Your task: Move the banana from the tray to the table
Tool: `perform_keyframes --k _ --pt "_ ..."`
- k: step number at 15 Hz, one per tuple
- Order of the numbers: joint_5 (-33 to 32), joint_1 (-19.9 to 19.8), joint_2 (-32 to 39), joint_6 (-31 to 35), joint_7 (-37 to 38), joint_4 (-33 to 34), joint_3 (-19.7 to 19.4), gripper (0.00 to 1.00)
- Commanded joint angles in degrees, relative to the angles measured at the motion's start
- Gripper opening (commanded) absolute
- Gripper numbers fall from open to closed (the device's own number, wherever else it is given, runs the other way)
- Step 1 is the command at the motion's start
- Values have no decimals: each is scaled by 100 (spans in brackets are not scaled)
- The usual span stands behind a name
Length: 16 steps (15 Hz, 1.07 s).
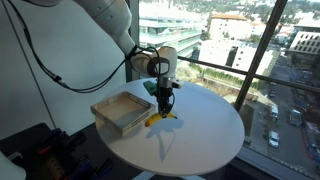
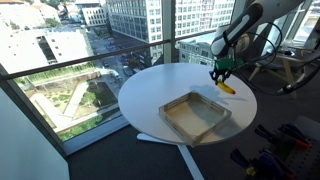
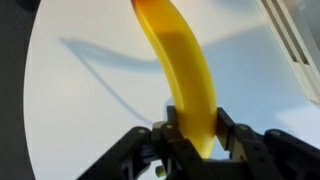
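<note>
My gripper (image 3: pixel 196 128) is shut on the banana (image 3: pixel 186 70), a small yellow curved fruit that hangs from the fingers. In both exterior views the banana (image 1: pixel 160 119) (image 2: pixel 226 86) is just over the white round table (image 1: pixel 200 135) (image 2: pixel 150 90), beside the tray and outside it. Whether its tip touches the table I cannot tell. The tray (image 1: pixel 108 110) (image 2: pixel 196 130), a shallow light wooden square, sits on the table and looks empty. The gripper (image 1: pixel 163 100) (image 2: pixel 220 73) points down above the tabletop next to the tray's edge.
Large windows with a railing (image 1: pixel 240 75) stand close behind the table. Dark equipment sits near the table, and cables hang from the arm. A corner of the tray (image 3: pixel 300 50) shows at the right of the wrist view.
</note>
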Motion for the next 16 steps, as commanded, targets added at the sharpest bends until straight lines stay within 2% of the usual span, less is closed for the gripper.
perform_keyframes --k 1,16 --pt "142 -131 224 -18 -127 309 12 16" --pt "141 -176 591 -64 -101 483 -13 16"
